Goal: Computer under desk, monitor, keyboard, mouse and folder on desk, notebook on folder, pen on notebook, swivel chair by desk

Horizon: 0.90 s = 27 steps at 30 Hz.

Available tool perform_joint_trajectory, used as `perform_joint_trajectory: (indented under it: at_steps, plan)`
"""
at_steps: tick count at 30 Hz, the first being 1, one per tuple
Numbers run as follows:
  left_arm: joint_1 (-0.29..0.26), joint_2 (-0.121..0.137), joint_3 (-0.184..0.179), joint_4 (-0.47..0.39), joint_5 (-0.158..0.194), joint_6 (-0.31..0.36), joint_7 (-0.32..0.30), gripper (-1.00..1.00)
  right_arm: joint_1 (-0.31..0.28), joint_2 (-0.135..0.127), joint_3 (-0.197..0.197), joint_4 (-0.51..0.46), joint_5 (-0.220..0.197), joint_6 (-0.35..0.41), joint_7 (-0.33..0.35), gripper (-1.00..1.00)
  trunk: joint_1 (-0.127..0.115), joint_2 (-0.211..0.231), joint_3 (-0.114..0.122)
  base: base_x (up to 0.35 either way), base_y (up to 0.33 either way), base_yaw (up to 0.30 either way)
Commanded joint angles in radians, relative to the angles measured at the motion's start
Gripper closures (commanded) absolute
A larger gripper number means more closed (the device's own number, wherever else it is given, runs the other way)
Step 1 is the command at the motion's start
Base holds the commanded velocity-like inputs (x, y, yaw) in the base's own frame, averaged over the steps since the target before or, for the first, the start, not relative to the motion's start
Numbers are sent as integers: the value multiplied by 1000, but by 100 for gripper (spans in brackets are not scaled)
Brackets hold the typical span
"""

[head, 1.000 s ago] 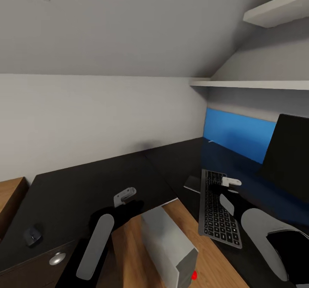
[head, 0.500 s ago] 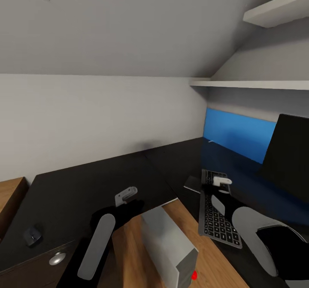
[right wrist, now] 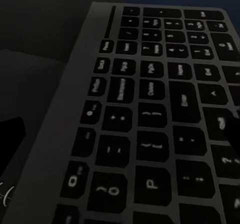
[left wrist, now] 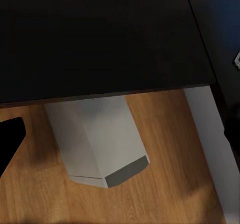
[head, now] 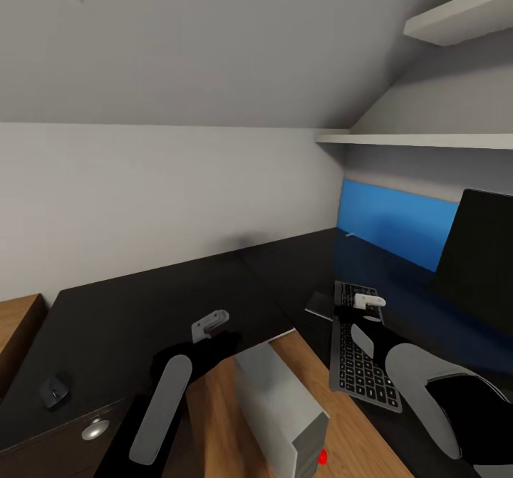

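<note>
The black-topped desk (head: 142, 307) runs along the wall to a blue back panel. The black monitor (head: 479, 250) stands on it at the right. In front of the monitor lies the keyboard (head: 358, 360), with my right gripper (head: 370, 299) hovering over its far end, fingers apart and empty. Up close, its keys (right wrist: 150, 114) show in the right wrist view. A dark grey notebook (head: 318, 305) lies left of the keyboard. The small mouse (head: 55, 391) sits at the desk's near left. My left gripper (head: 209, 325) hangs open over the desk's inner edge, above the grey computer (head: 281, 407) (left wrist: 100, 139) on the floor.
White wall shelves (head: 420, 138) jut out above the monitor under the sloped ceiling. A drawer with a round silver knob (head: 95, 429) sits below the mouse. A thin white pen (head: 350, 234) lies by the blue panel. Wood floor (left wrist: 165, 184) shows around the tower.
My right gripper has shifted slightly left over the keyboard's far end, then held still. The left arm and the desk's things have not moved.
</note>
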Motion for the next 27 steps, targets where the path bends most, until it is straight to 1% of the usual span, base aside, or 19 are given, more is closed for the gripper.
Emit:
perform_joint_trajectory:
  at_steps: [1, 9, 12, 13, 15, 19, 21, 24, 27]
  plan:
    - [-1, 0, 0, -1, 10, 1, 10, -100, -1, -1, 9, 0, -11, -2, -3, -100, 0, -1, -1, 0, 0, 0]
    - [-1, 0, -1, -1, 10, 1, 10, -100, 0, -9, 7, -2, -13, -2, -4, -100, 0, -1, -1, 0, 0, 0]
    - [-1, 0, -2, -1, 10, 1, 10, -100, 0, -15, 6, -2, -14, -2, -4, -100, 0, -1, -1, 0, 0, 0]
    - [-1, 0, -8, -1, 10, 1, 10, -100, -1, -20, 4, -2, -14, -1, -4, -100, 0, -1, -1, 0, 0, 0]
    - [-1, 0, -19, -2, 10, 1, 10, -100, 0, -28, -11, -2, -15, -1, -3, -100, 0, -1, -1, 0, 0, 0]
    - [-1, 0, -34, -3, 8, 1, 11, -100, 0, -33, -22, -2, -15, -1, -3, -100, 0, -1, -1, 0, 0, 0]
    - [-1, 0, -45, -5, 8, 1, 11, -100, 0, -42, -30, -2, -15, -1, -3, -100, 0, -1, -1, 0, 0, 0]
    - [-1, 0, -49, -5, 8, 1, 11, -100, 0, -48, -52, -3, -15, -1, -3, -100, 0, -1, -1, 0, 0, 0]
    - [-1, 0, -50, -7, 8, 1, 10, -100, 0, -50, -60, -3, -15, 0, -3, -100, 0, -1, -1, 0, 0, 0]
